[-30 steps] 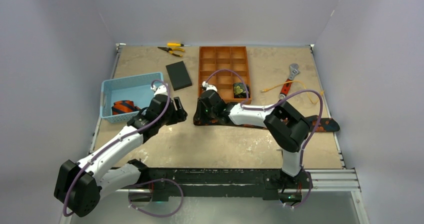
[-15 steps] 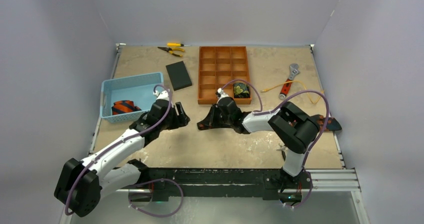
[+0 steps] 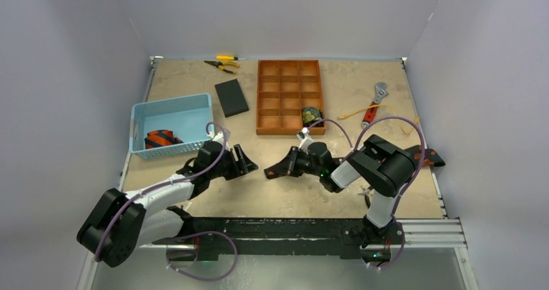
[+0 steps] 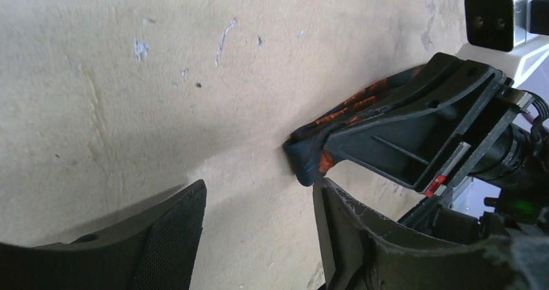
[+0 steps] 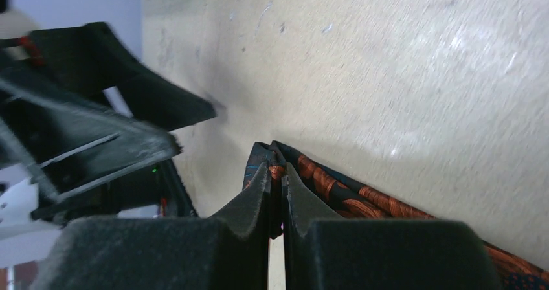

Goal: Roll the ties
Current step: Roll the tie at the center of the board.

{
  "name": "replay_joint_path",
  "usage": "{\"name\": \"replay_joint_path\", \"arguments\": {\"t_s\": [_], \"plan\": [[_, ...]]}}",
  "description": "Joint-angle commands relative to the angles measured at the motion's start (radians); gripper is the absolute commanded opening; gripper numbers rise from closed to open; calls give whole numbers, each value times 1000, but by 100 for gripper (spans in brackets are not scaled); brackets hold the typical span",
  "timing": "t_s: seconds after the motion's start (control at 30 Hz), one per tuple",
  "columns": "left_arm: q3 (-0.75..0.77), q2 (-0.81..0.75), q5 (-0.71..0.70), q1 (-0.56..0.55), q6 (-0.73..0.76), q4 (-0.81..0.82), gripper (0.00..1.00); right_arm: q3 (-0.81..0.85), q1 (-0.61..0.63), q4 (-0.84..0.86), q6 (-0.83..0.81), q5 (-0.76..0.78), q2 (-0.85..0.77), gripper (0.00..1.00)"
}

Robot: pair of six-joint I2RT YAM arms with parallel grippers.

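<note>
Three ties sit around the orange tray (image 3: 278, 132). Well left of the tray, a bundled striped tie (image 3: 162, 138) lies in the blue basket (image 3: 171, 100). In front of the tray's left corner, my left fingers (image 4: 171, 241) stand apart over the counter (image 3: 285, 193), holding nothing. In front of the tray's middle, my right fingers (image 5: 249, 202) are clamped on the tip of the navy tie (image 5: 349, 199). A rolled green-gold tie (image 3: 311, 115) fills the tray's near right compartment. The navy tie's other end lies right of the tray.
</note>
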Motion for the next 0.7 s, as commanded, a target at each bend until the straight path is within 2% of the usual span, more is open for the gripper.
{"name": "replay_joint_path", "arguments": {"t_s": [0.0,0.17,0.33,0.67], "plan": [[-51,25,89,3,-86,212,60,-87,-8,397,99,-80,54,0],[-103,22,114,1,-121,268,59,-131,-7,697,194,-90,165,0],[-165,37,133,2,-180,382,59,-120,-2,793,246,-76,230,0],[-145,185,112,-70,-208,490,59,-63,37,607,194,-41,197,0]]}}
